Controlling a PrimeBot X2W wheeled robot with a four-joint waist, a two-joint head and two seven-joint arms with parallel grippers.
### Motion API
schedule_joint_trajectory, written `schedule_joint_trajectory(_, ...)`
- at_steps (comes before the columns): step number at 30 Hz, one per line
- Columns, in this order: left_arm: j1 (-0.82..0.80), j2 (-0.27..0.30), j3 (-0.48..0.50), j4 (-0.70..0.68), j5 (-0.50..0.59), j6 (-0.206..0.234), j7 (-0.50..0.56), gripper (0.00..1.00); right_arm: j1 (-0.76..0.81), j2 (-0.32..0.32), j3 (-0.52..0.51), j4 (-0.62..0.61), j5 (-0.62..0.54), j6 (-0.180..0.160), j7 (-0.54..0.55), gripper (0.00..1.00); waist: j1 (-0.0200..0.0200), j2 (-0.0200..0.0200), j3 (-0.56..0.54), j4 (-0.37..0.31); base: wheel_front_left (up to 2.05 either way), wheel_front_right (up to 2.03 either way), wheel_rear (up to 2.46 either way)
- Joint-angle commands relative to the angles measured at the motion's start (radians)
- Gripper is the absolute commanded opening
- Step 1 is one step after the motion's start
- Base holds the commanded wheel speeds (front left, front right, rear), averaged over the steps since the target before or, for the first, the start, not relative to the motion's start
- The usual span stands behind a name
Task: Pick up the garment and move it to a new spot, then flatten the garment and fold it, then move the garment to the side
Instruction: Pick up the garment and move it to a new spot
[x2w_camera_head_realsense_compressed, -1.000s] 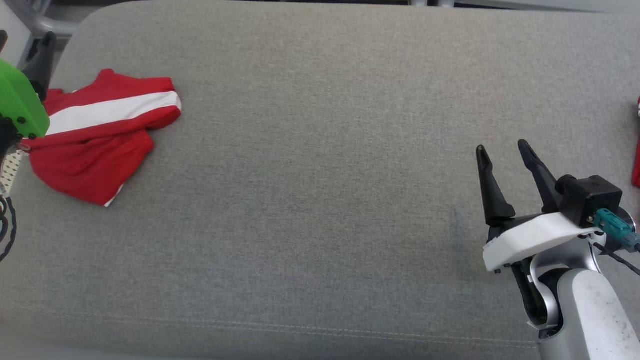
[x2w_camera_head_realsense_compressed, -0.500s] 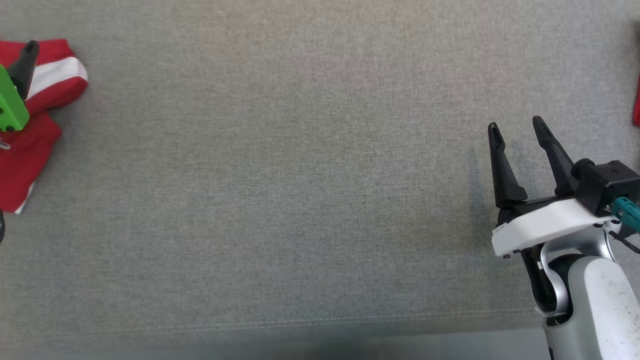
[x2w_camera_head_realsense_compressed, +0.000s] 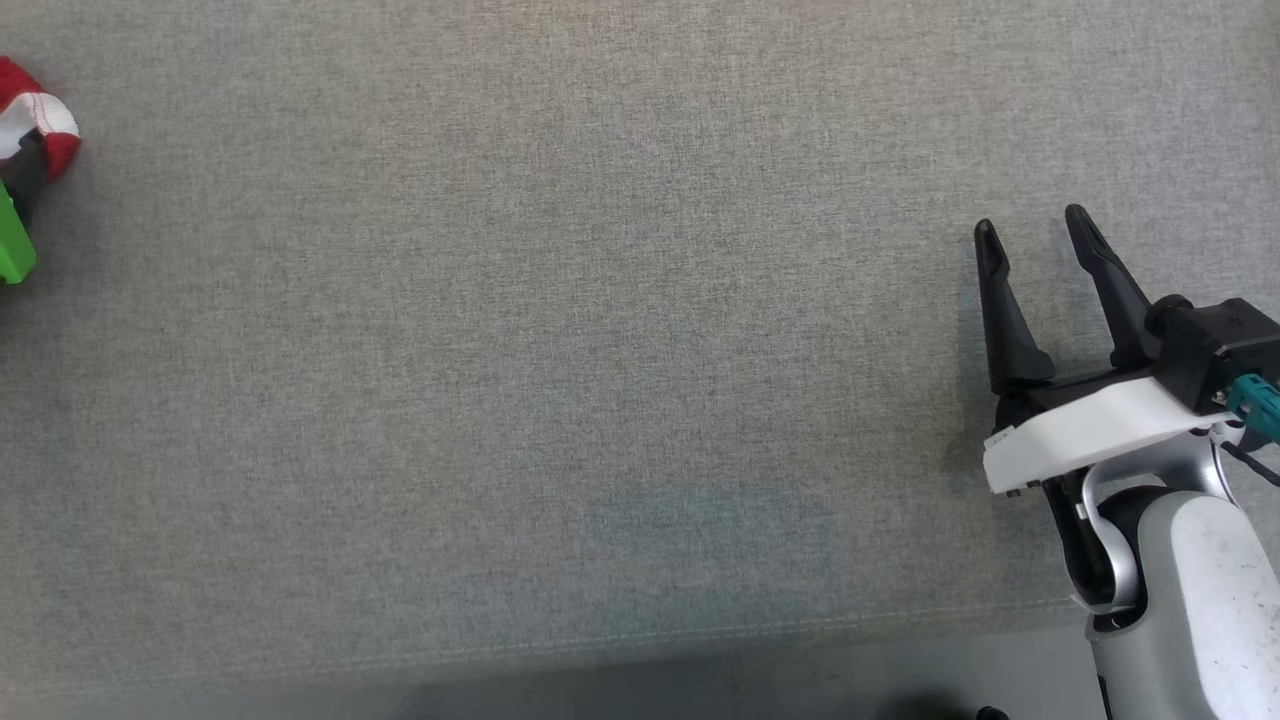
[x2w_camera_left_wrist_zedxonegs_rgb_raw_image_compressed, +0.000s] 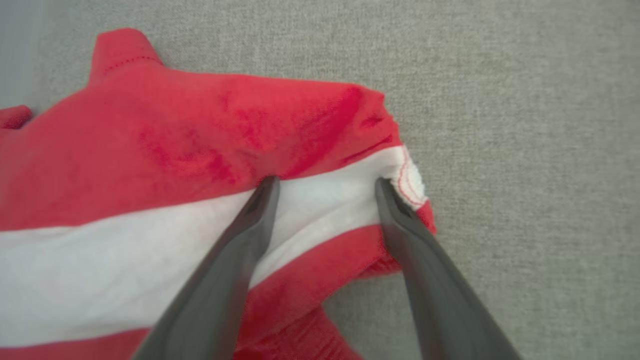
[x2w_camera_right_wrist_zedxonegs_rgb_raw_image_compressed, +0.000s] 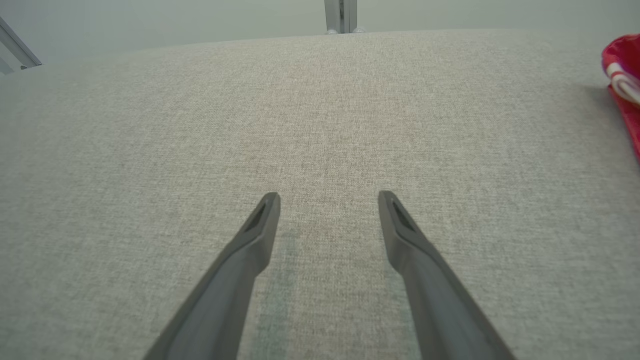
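While nothing of the task looks finished yet, the right hand hovers nearest the robot, over the front right of the grey cloth-covered worktop. Its two fingers are spread wide and hold nothing. Beyond it lies a broad stretch of worktop, room enough, I judge, for laying out and folding.

Farther off, at the left edge, the left hand is down at the garment, a red piece with a white stripe that lies crumpled and unfolded. The fingers stand apart, with their tips spaced along the stripe close to the stitched hem. They seem to be on the fabric but are not pinching it.

The pick-up therefore looks barely begun. Closing, lifting, moving, flattening, folding and setting aside all remain. Another red-and-white cloth lies off to the right.
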Motion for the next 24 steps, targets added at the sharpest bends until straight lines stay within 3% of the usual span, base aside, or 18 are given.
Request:
schedule_joint_trajectory(1,0.018,0.001,-0.018,0.025,0.014,0.007,0.005,1.0,-0.01,-0.006,-0.001,0.004,-0.008,0.0,-0.008,1.0,-0.0001,-0.0001,0.004,-0.002,0.0,0.0,0.0)
schedule_joint_trajectory(2,0.02,0.005,-0.019,0.03,0.022,0.012,-0.006,0.92,-0.012,-0.005,-0.001,0.006,-0.008,0.0,-0.009,1.0,-0.0001,-0.0001,0.004,-0.003,0.0,0.0,0.0)
schedule_joint_trajectory(3,0.02,0.011,-0.019,0.032,0.03,0.017,-0.022,0.5,-0.014,-0.005,-0.002,0.008,-0.008,0.0,-0.01,1.0,-0.0001,-0.0001,0.003,-0.004,0.0,0.0,0.0)
schedule_joint_trajectory(5,0.03,0.012,-0.022,0.04,0.038,0.016,-0.051,0.07,-0.022,-0.004,-0.003,0.017,-0.007,0.0,-0.013,1.0,-0.0001,-0.0001,-0.002,-0.005,0.0,0.0,0.0)
schedule_joint_trajectory(6,0.033,0.012,-0.023,0.043,0.04,0.014,-0.056,0.0,-0.023,-0.004,-0.003,0.02,-0.007,0.0,-0.015,1.0,-0.0001,-0.0001,-0.004,-0.006,0.0,0.0,0.0)
schedule_joint_trajectory(14,0.02,0.009,-0.007,0.035,0.032,-0.006,-0.151,0.0,-0.018,-0.001,-0.011,0.046,-0.003,0.0,-0.03,1.0,-0.0001,-0.0001,-0.059,0.0,0.0,0.0,0.0)
schedule_joint_trajectory(24,-0.004,0.006,-0.04,-0.046,0.023,-0.042,-0.15,0.0,0.011,0.005,-0.015,0.083,0.006,0.0,-0.044,1.0,-0.0001,-0.0001,-0.183,0.02,0.0,0.0,0.0)
